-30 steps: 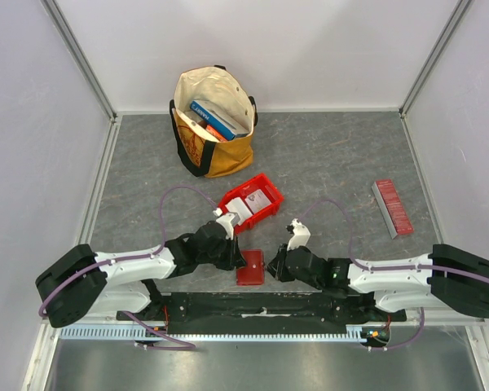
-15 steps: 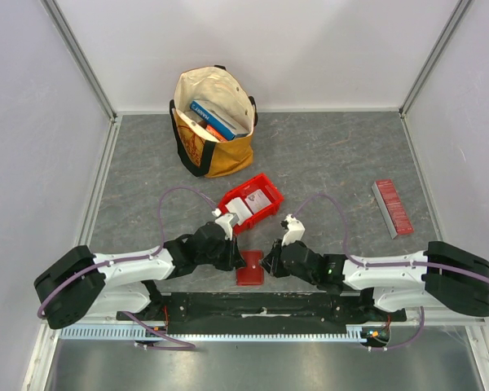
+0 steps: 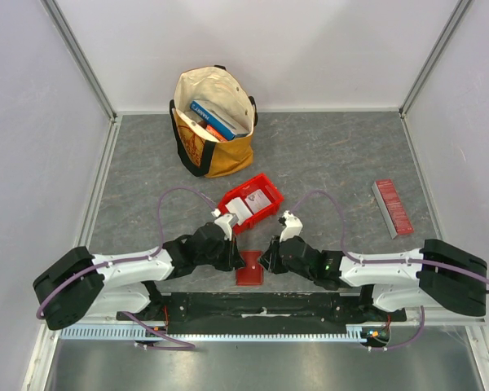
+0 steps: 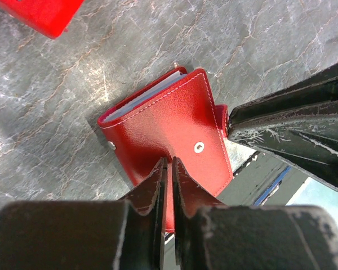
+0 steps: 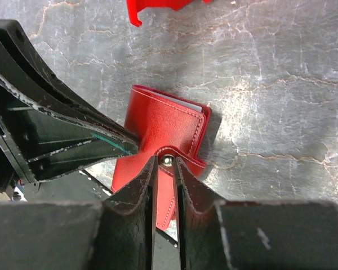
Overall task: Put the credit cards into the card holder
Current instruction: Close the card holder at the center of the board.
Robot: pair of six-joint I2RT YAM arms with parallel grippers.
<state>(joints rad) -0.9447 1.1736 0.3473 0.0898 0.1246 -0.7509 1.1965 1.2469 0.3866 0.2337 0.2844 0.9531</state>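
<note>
The card holder point(image 3: 250, 267), a dark red wallet, lies folded near the table's front edge. Pale credit cards' edges point(image 4: 141, 97) show inside its fold, and more pale cards point(image 3: 258, 200) lie in the red bin. My left gripper point(image 4: 169, 163) is shut, its tips on the wallet's cover just short of the snap stud point(image 4: 198, 147). My right gripper point(image 5: 165, 160) comes in from the wallet's right. Its jaws stand slightly apart, and the snap tab point(image 5: 183, 160) with its metal stud sits at their tips. Whether they pinch the tab is unclear.
The red bin point(image 3: 265, 213) stands just behind the wallet. A tote bag point(image 3: 220, 159) with blue books is at the back left. A ridged red strip point(image 3: 393, 208) lies at the right. The black base rail point(image 3: 261, 305) runs right below the wallet.
My right gripper has moved left up to the wallet's right edge, and its jaws have parted a little. The left gripper and the wallet have stayed put.
</note>
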